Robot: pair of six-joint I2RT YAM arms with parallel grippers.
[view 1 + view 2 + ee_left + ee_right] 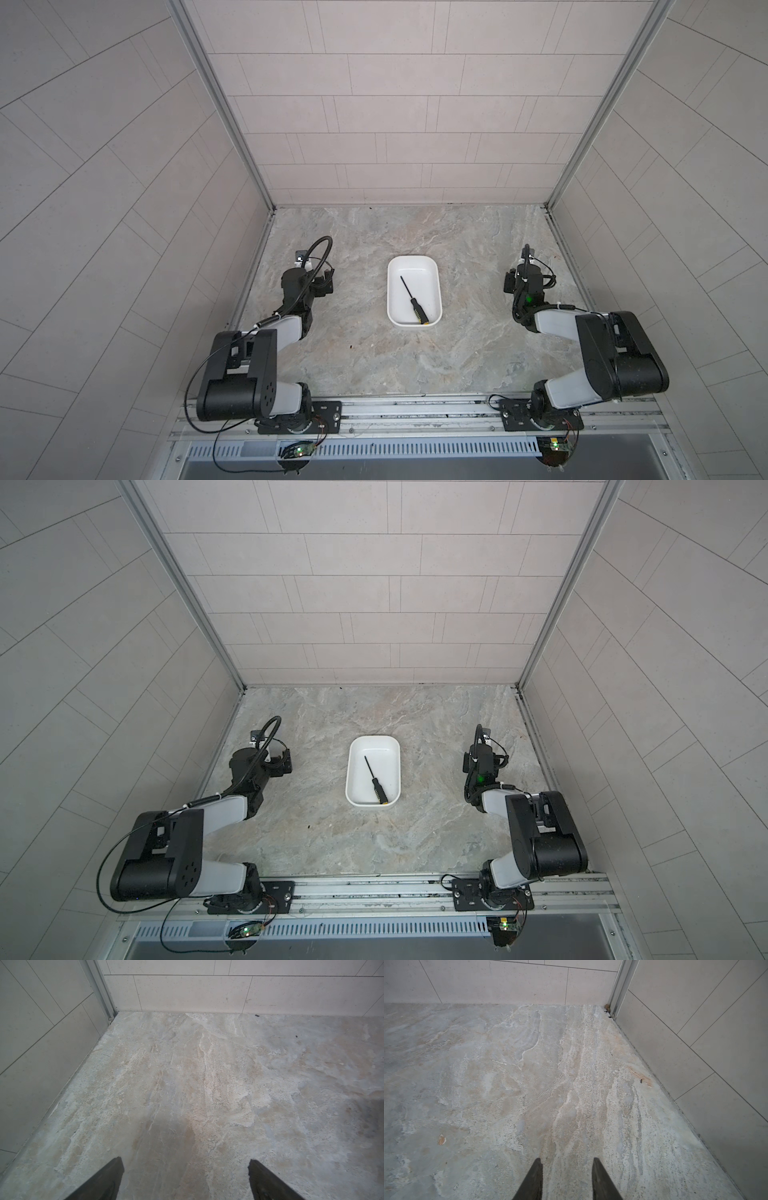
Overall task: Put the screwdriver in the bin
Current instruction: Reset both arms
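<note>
Left gripper (pixel 185 1159) wide apart, empty; right gripper (pixel 566 1158) narrower gap, empty (screwdriver (pixel 412 298) lies in bin (pixel 427 282)).

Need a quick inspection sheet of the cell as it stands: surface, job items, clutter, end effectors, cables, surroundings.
Surface: marbled tabletop, worn-looking.
Job's things: screwdriver lies flat inside the bin, handle toward the robot.
Clutter: a few small dark specks; nothing else seen.
End effectors: left end effector open, empty; right end effector open by a narrower gap, empty; both apart from the bin.
Cables: black cable loops over the left arm.
Surroundings: tiled walls on three sides, metal rail in front.
</note>
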